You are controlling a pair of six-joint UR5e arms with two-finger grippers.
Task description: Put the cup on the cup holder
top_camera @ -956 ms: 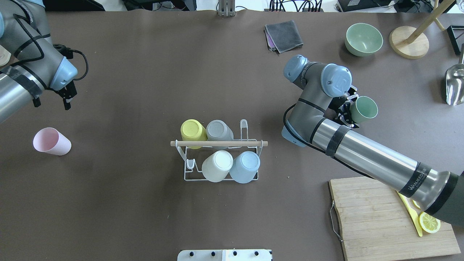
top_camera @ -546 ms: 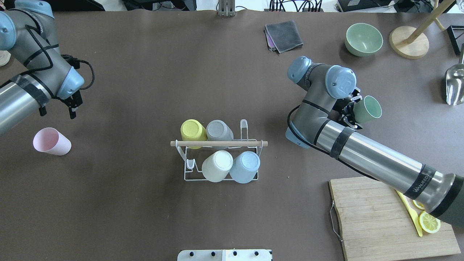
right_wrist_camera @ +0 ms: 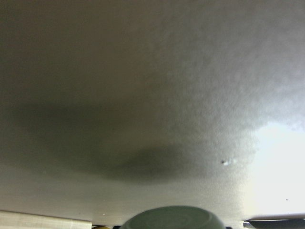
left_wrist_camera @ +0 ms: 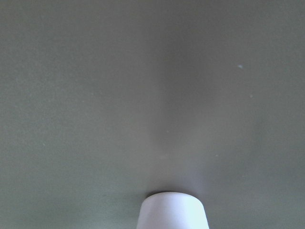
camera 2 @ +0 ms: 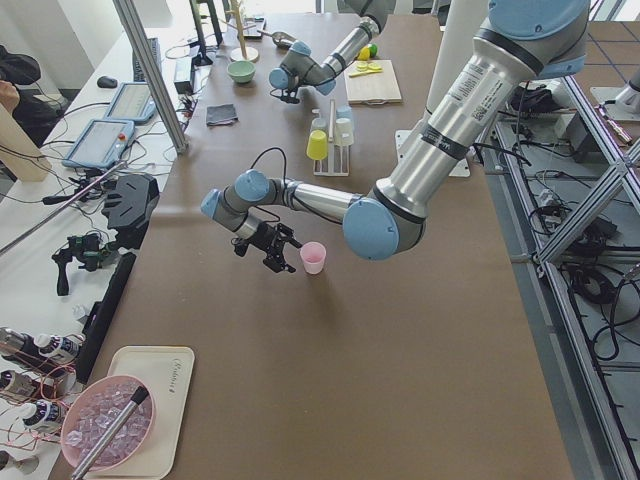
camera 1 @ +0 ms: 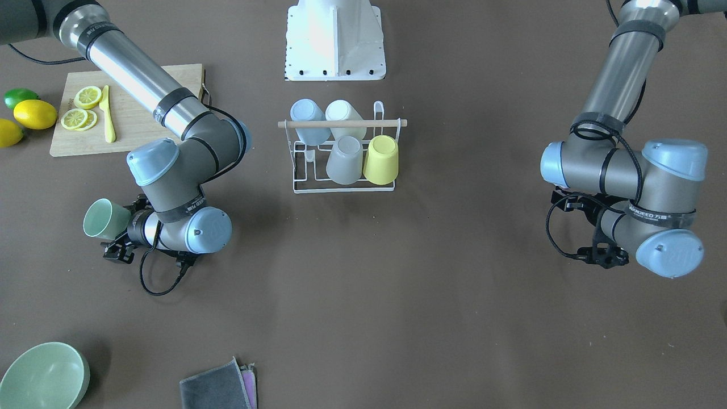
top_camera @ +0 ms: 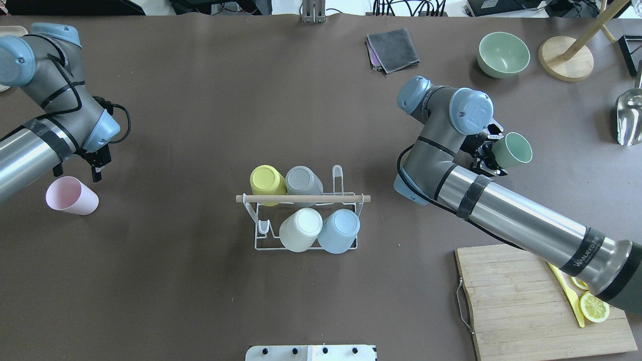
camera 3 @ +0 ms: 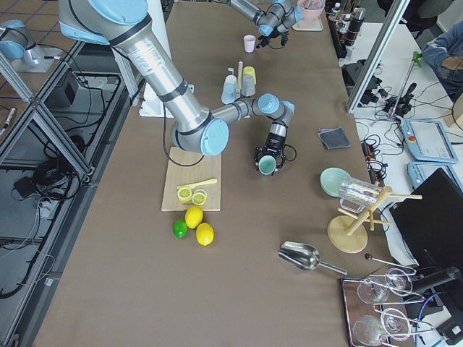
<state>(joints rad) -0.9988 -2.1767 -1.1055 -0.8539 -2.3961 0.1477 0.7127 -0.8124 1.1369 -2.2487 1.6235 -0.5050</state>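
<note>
Step in hand: grasping of the green cup. The right gripper (top_camera: 489, 155) pinches the green cup (top_camera: 512, 149) by its lower wall; the cup lies on its side, mouth turned away from the cup holder (top_camera: 301, 198), on the table and well apart from the rack. The holder carries four inverted cups; a free prong (top_camera: 337, 174) stands beside the grey cup (top_camera: 303, 180), and another is open at the opposite corner. The pink cup (top_camera: 70, 195) lies on the table with the left gripper (top_camera: 96, 168) just beside it; its fingers are spread. Judgement: the next move calls for bringing the green cup across to the rack, turning its mouth down, and lowering it over the free prong clear of the wooden rod. Against the frame of one second ago: the left gripper has travelled from well above the pink cup to close beside it; the green cup has shifted slightly farther from the rack; holder and its cups unchanged
</note>
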